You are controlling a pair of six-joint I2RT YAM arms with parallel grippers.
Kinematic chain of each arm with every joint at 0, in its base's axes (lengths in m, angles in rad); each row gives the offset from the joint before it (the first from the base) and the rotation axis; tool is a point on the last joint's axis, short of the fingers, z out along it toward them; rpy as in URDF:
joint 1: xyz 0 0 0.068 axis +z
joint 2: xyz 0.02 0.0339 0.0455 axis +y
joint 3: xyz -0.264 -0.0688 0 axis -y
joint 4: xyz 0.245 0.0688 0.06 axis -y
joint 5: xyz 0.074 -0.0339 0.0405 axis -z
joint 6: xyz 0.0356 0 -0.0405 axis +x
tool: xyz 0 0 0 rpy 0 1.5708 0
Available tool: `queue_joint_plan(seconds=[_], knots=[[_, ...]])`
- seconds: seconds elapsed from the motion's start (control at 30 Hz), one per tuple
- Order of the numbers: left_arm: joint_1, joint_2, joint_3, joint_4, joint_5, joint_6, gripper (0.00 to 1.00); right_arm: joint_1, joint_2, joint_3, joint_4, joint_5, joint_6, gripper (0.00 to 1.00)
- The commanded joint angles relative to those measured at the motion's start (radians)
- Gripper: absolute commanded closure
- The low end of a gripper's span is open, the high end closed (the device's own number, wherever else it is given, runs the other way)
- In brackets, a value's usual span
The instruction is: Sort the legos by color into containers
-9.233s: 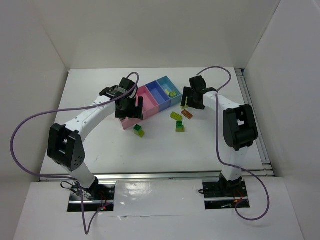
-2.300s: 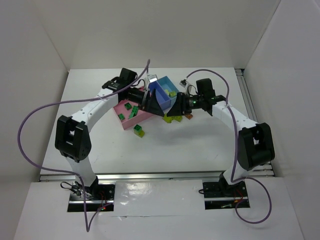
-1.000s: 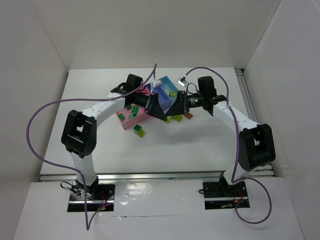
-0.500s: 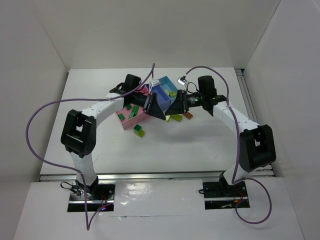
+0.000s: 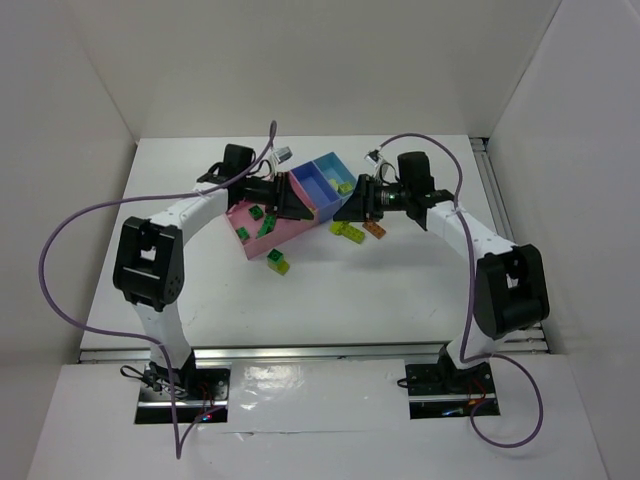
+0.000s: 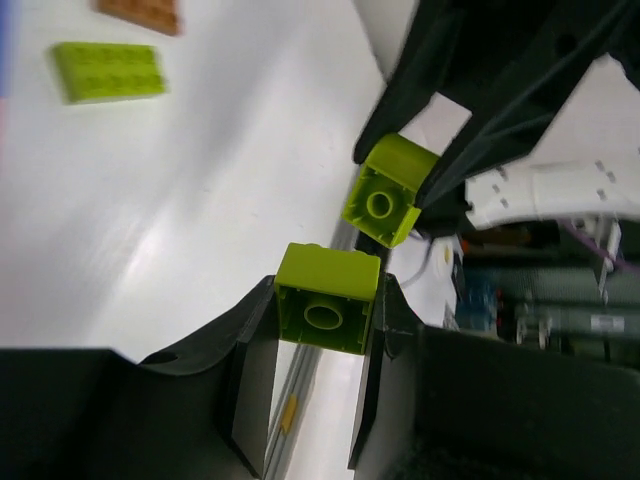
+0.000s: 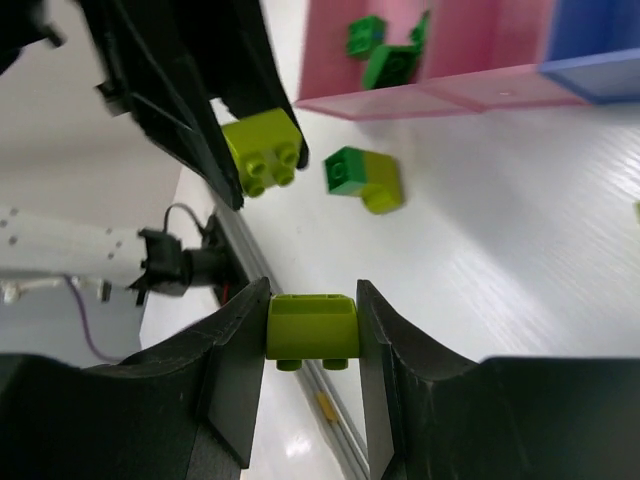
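Left side: the table (image 5: 400,290) meets the left wall (image 5: 90,150) along a straight edge. There is open white surface between that edge and the left arm. The left arm's purple cable (image 5: 60,250) loops out over this area.

The large pink bin (image 5: 250,245) sits angled at mid-table with the left arm reaching across it. Dark green bricks (image 5: 265,228) lie inside it, at least three.

The left gripper (image 6: 323,300) is clamped on a yellow-green brick, the left-held brick (image 6: 327,318), hollow underside toward the wrist camera. From above it seems to hang over the boundary between the pink bin and the medium blue bin (image 5: 308,183). Height above the rims cannot be judged.

Centre: a two-colour brick (image 5: 277,263), dark green on yellow-green, rests on the table just in front of the pink bin's near wall. The table in front of it, toward the arm bases, is open.

The two grippers face each other, near but apart, with a visible gap between the bricks they hold.

The right gripper (image 7: 311,318) is closed on the right-held brick (image 7: 311,332), also yellow-green, studs pointing down in its own wrist view.

Beside the right gripper, a flat yellow-green brick (image 5: 348,230) and an orange brick (image 5: 374,228) lie on the table, close together.

The light blue bin (image 5: 328,162) holds two yellow-green bricks (image 5: 345,187).

Right side: a metal rail (image 5: 505,230) runs along the table's right edge, with bare table between it and the right arm.
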Motion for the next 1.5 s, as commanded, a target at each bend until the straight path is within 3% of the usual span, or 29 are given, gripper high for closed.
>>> queue_joint_plan(seconds=[0.0, 0.03, 0.07, 0.23, 0.33, 0.4, 0.53, 0.63, 0.67, 0.83, 0.97, 1.17, 1.23, 1.37, 1.47], knots=[[0.018, 0.044, 0.079, -0.036, -0.208, -0.064, 1.00, -0.005, 0.029, 0.025, 0.063, 0.159, 0.067, 0.76], [0.018, 0.056, 0.102, -0.127, -0.388, -0.082, 1.00, -0.005, 0.041, 0.040, 0.063, 0.218, 0.079, 0.76], [0.018, 0.067, 0.123, -0.160, -0.473, -0.100, 1.00, -0.005, 0.054, 0.049, 0.063, 0.255, 0.095, 0.76], [-0.002, 0.159, 0.296, -0.318, -0.810, -0.141, 1.00, 0.004, 0.103, 0.143, 0.050, 0.438, 0.104, 0.76], [-0.024, 0.219, 0.412, -0.401, -0.943, -0.151, 1.00, 0.027, 0.146, 0.194, 0.041, 0.528, 0.115, 0.76], [-0.024, 0.277, 0.473, -0.432, -0.953, -0.151, 0.99, 0.027, 0.181, 0.215, 0.041, 0.572, 0.128, 0.76], [-0.024, 0.395, 0.689, -0.556, -0.973, -0.130, 0.68, 0.045, 0.253, 0.290, 0.057, 0.582, 0.144, 0.73], [-0.024, 0.405, 0.702, -0.556, -0.963, -0.121, 0.51, 0.067, 0.314, 0.350, 0.029, 0.595, 0.132, 0.72], [-0.024, 0.396, 0.690, -0.545, -0.954, -0.121, 0.37, 0.079, 0.328, 0.384, 0.029, 0.595, 0.123, 0.72], [-0.024, 0.348, 0.680, -0.535, -0.963, -0.101, 0.15, 0.113, 0.413, 0.470, 0.029, 0.616, 0.122, 0.71], [-0.012, 0.271, 0.702, -0.570, -0.991, -0.101, 0.15, 0.146, 0.492, 0.572, 0.008, 0.628, 0.104, 0.71], [0.097, 0.091, 0.587, -0.570, -1.006, -0.136, 0.15, 0.199, 0.629, 0.747, -0.052, 0.628, 0.081, 0.66], [0.111, 0.052, 0.539, -0.579, -1.006, -0.127, 0.15, 0.226, 0.657, 0.790, -0.063, 0.628, 0.081, 0.57], [0.133, -0.026, 0.464, -0.588, -1.006, -0.127, 0.12, 0.245, 0.694, 0.849, -0.103, 0.657, 0.072, 0.24], [0.142, -0.098, 0.383, -0.588, -1.040, -0.127, 0.12, 0.245, 0.668, 0.849, -0.103, 0.667, 0.063, 0.24]])
